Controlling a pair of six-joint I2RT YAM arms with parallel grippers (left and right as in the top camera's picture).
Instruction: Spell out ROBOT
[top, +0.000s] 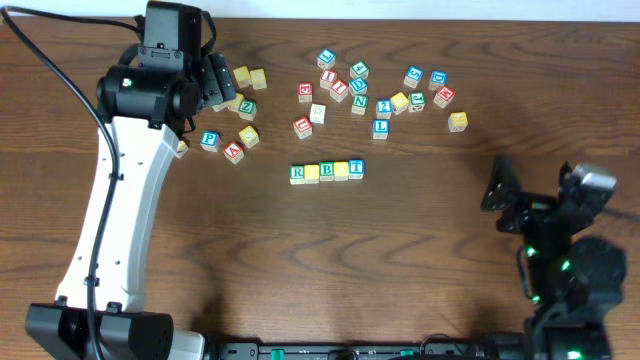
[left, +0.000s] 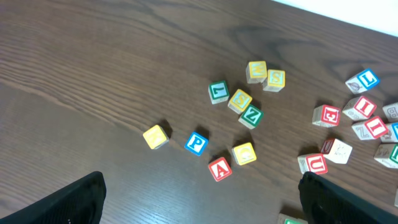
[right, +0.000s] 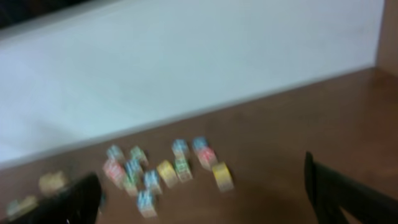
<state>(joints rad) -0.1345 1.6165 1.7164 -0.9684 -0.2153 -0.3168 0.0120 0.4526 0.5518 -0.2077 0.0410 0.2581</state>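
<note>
Counting across the table (top: 420, 250), we find five blocks touching in one straight row (top: 327, 172) near its middle, reading R, a yellow one, B, another yellow one, T. Nine loose blocks (left: 239, 99) lie toward the far left corner beneath the left gripper (left: 202, 186), whose two fingers stand wide apart holding nothing, and by our count seventeen scattered blocks (top: 360, 104) lie along the far edge. Toward the near right corner the right gripper (right: 202, 186) hangs just as wide and empty, its own view blurred.
</note>
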